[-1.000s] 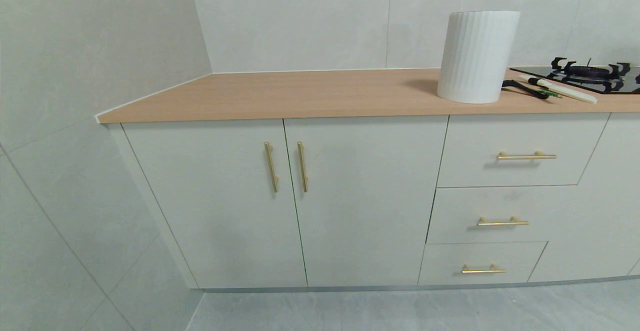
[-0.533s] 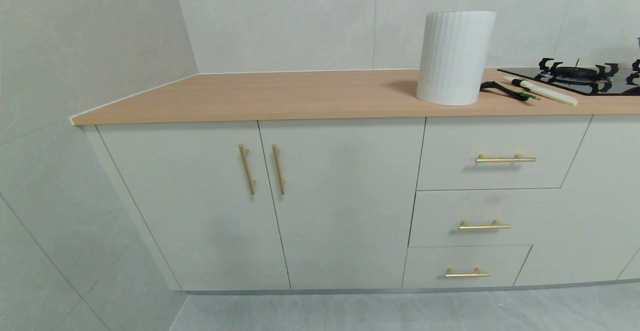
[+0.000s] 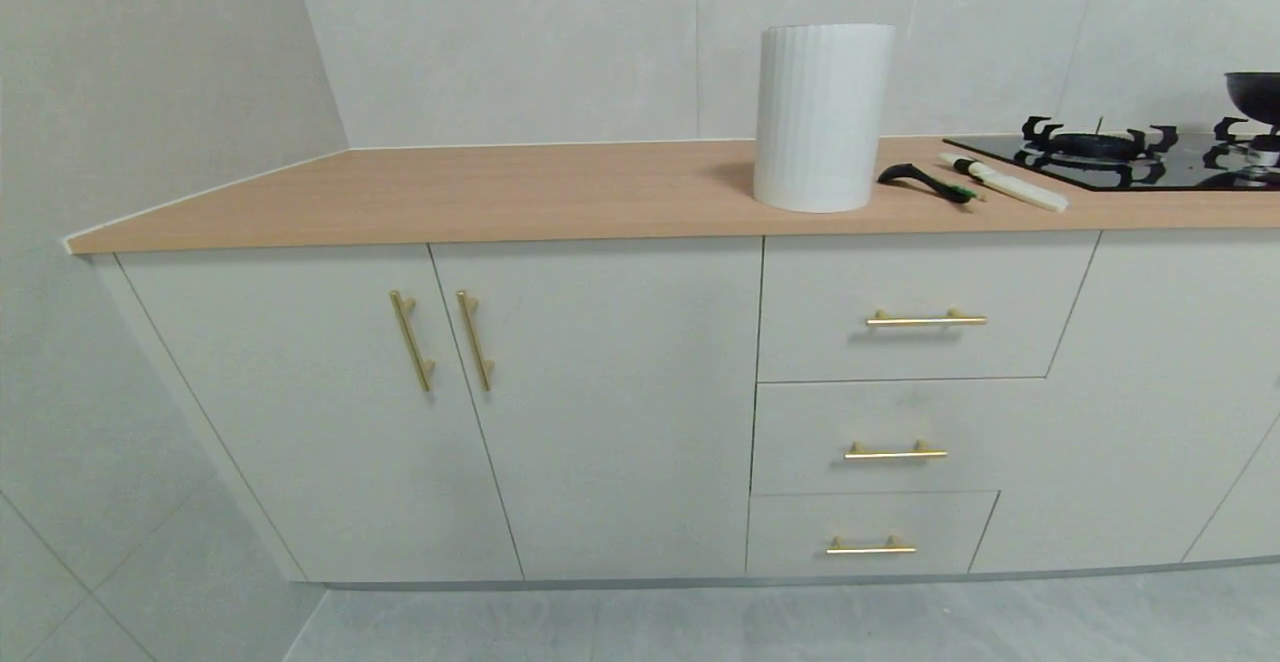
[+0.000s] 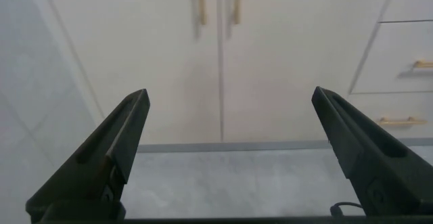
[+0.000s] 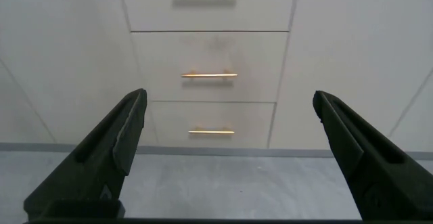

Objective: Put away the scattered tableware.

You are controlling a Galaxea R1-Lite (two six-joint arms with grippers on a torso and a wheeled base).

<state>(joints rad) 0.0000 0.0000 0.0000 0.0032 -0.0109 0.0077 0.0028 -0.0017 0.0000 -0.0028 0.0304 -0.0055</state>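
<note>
On the wooden countertop stands a tall white ribbed holder. Just to its right lie a black-handled utensil and a long white utensil with a black band near one end. My left gripper hangs low in front of the double cabinet doors, open and holding nothing. My right gripper is also low, facing the stack of drawers, open with nothing between its fingers.
A black glass hob with pan supports occupies the counter's right end, with a dark pan at the edge. Below are double doors with gold handles and three drawers. A tiled wall closes the left side; grey floor lies before the cabinets.
The whole head picture has shifted left, so the camera has turned or moved to the right; more of the hob and the pan have come into view. Nothing on the counter has moved.
</note>
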